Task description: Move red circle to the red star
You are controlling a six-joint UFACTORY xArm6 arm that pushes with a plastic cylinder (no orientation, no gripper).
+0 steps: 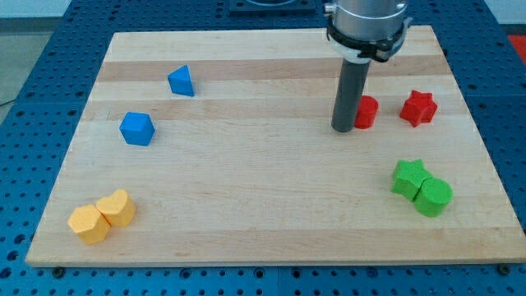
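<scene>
Red circle touches my tip on its left; no fingers; red star just right.

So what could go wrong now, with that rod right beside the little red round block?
My tip sits against the view's left side of the red circle, with the red star a short way to the right. If the push is off-centre, the round block could slip past my tip. Pushed too hard, it might knock the star toward the board's right edge.
</scene>
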